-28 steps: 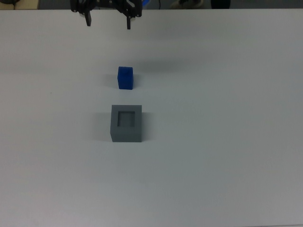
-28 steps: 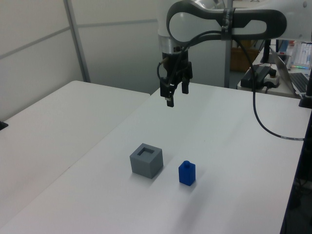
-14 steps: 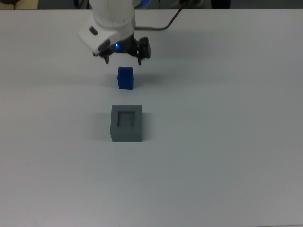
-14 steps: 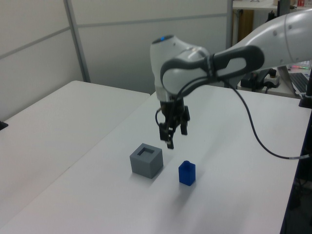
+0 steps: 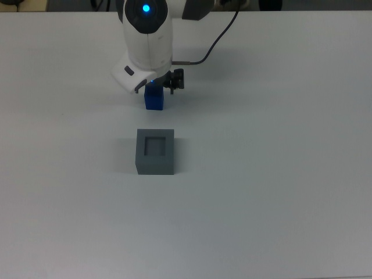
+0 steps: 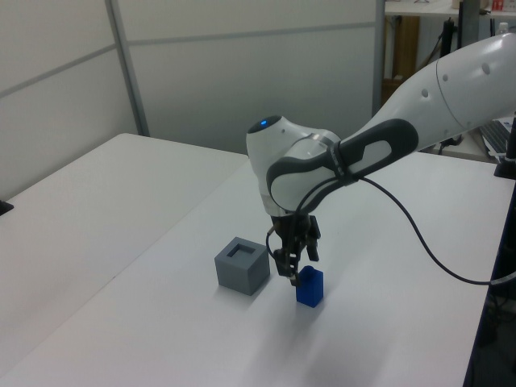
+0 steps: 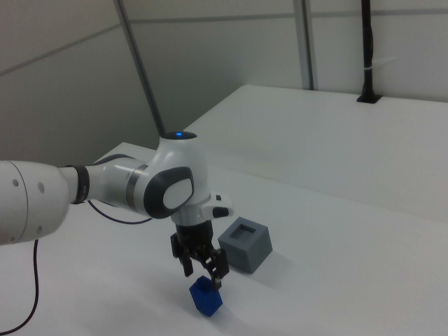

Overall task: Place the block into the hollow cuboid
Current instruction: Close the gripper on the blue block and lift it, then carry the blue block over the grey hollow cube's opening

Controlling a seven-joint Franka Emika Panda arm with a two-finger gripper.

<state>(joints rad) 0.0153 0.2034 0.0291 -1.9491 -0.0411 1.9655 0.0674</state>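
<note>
**Gripper closes in over the blue block**

The gripper hangs just above the block, its jaws spread with one finger to each side of the block's top and not yet pinching it. The block sits on the white table in the upper middle of the top view, partly under the arm's white wrist. The hollow cuboid stands near it, just below in that frame, apart from it, with the square recess in its top facing up and nothing in it.

To do this step well, I judge that the fingers should come straight down until they flank the block's side faces, stay centred so neither one nudges it, and only then close. A square, low grasp should make it easier to line the block up with the recess afterwards.

Half a second ago the gripper was higher and, in the top view, farther from the cuboid; now it is low over the block. Block and cuboid have not moved.
</note>
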